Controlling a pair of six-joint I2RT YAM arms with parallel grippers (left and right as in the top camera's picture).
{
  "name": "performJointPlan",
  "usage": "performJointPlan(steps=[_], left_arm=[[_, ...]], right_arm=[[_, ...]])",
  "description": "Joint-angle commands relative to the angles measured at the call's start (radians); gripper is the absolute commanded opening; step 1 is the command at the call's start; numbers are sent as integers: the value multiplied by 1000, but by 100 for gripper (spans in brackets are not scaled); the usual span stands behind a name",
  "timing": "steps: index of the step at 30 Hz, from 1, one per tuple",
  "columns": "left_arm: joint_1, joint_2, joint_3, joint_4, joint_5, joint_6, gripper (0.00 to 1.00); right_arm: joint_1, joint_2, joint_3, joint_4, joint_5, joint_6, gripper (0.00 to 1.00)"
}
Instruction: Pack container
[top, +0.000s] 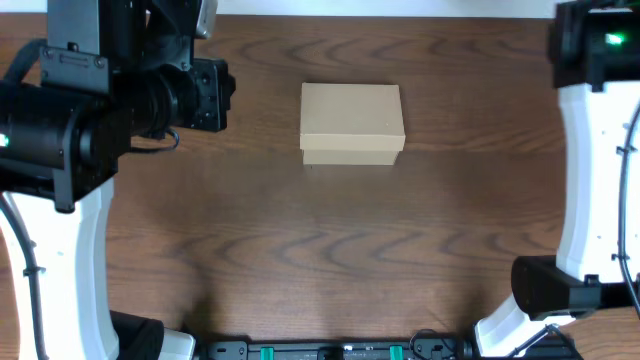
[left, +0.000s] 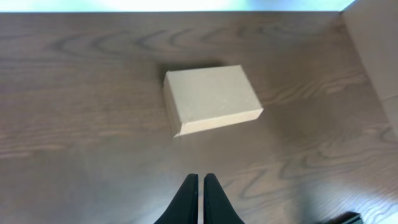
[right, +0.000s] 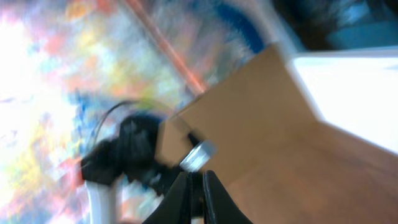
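Right at the left claw (left: 201, 178), it's clenched tight on nothing, and ahead of it, well apart, the container (left: 211, 98) sits flat on the dark wood-grain worktop (left: 81, 124), toward the far middle. It's plain matte tan cardboard, boxy, crisp edges, flap lid down. Right claw (right: 198, 177) view is a smeary blur, so I can't tell its grip.

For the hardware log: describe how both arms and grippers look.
The left arm and right arm have smooth white links joined by chunky black joint housings. Each shows a small green light, and thin black cables run along the white links. The left gripper and right gripper have slim, black, tapering fingers, though the right wrist view is blurred.
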Motion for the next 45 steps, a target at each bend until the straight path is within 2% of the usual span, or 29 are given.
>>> performJointPlan(steps=[1, 4, 7, 10, 13, 20, 27, 31, 40, 45], left_arm=[[0, -9, 6, -33, -49, -1, 6], [-1, -6, 6, -66, -90, -1, 6], [-4, 0, 6, -75, -138, 0, 6], [-4, 18, 6, -63, -144, 11, 6], [-4, 64, 6, -58, -146, 23, 6], [-22, 254, 6, -60, -116, 63, 6], [-68, 442, 6, -30, -72, 98, 6], [-67, 559, 6, -10, 106, 143, 6], [-89, 697, 6, 27, 196, 158, 6], [-116, 733, 5, 30, 206, 162, 6]], right_arm=[[-24, -2, 40, -209, 193, -387, 7], [-10, -6, 68, -583, 327, -626, 5], [36, 0, 66, -901, 575, -811, 3], [113, 29, 66, -1104, 803, -919, 1], [179, 83, 65, -1218, 953, -956, 1], [229, 254, 65, -1398, 1105, -955, 1], [232, 375, 65, -1462, 1151, -969, 1], [232, 411, 65, -1516, 1206, -974, 1], [236, 455, 59, -1627, 1210, -983, 1], [257, 470, -11, -1639, 1210, -997, 2]])
